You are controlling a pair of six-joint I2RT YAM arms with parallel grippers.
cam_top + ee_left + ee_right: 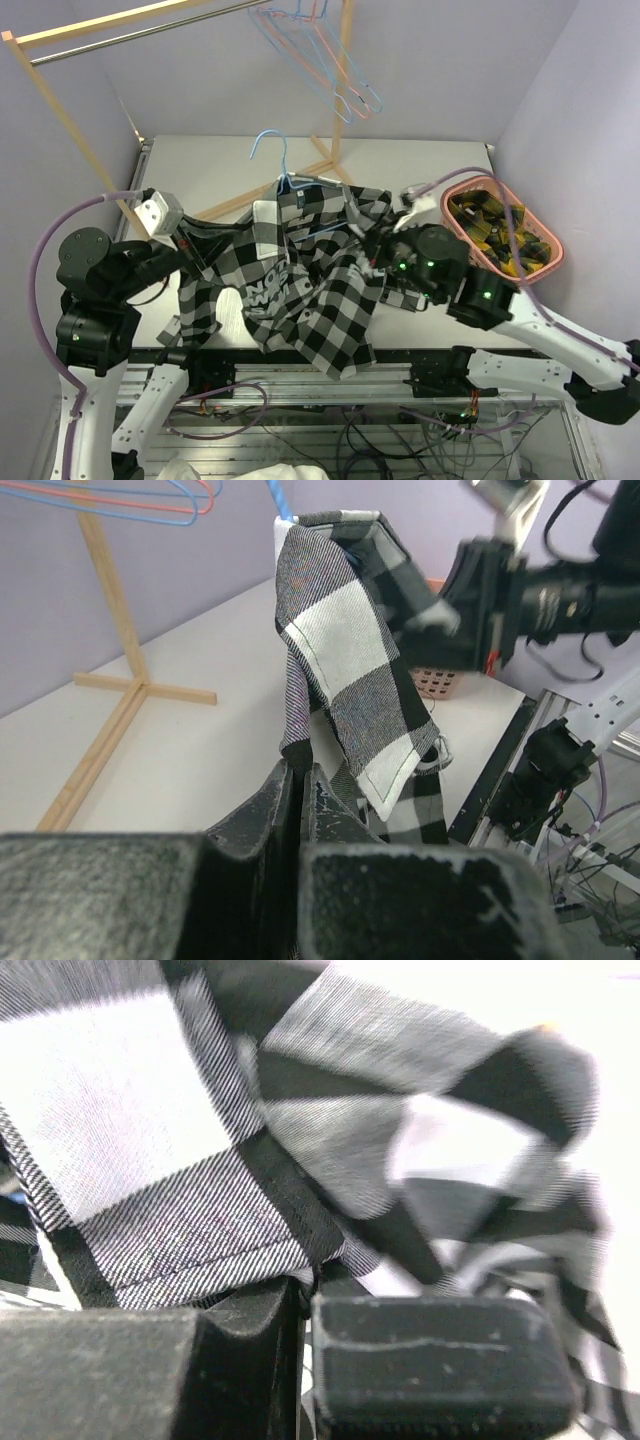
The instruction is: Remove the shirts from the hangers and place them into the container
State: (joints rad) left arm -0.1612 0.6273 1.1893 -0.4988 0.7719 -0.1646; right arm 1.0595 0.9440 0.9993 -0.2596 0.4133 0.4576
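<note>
Two closed grips: left gripper (300, 785) and right gripper (306, 1285) both pinch the shirt (300, 290), draped on a hanger (284, 165) left of the basket (540, 222). It looks soft, limp and light; hold near the collar.

Table (430, 160): white, flat top. Wooden rack (70, 120): pale frame standing on the far part of the table, a grey metal rod (150, 32) running just under its top bar. Walls (470, 60): lavender, behind the table; cables (390, 440): tangled, below its near edge.
</note>
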